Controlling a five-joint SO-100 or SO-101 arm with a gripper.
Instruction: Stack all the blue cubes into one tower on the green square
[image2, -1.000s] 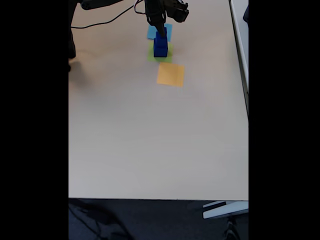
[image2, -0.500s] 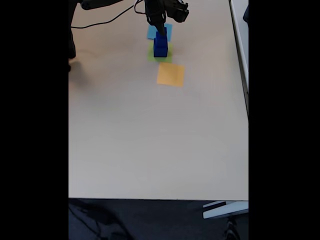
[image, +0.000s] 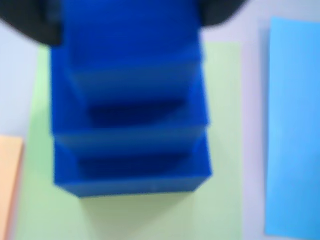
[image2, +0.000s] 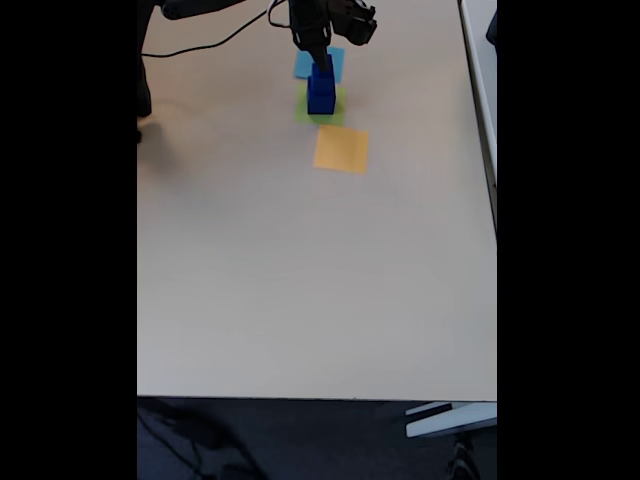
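The tower (image: 131, 120) is seen stacked on the green square (image: 222, 150). The gripper (image2: 318, 50) grips the top cube; release and a straight lift are judged next.

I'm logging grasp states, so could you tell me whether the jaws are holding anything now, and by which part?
Yes, the top cube: the gripper sits at the top of the tower, with dark jaws flanking the top cube's upper corners.

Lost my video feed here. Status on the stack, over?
Pincer at tower top, gripping the top cube. Tower three blue cubes high, standing on green square. Light-blue square and orange square lie alongside, nothing blocking.
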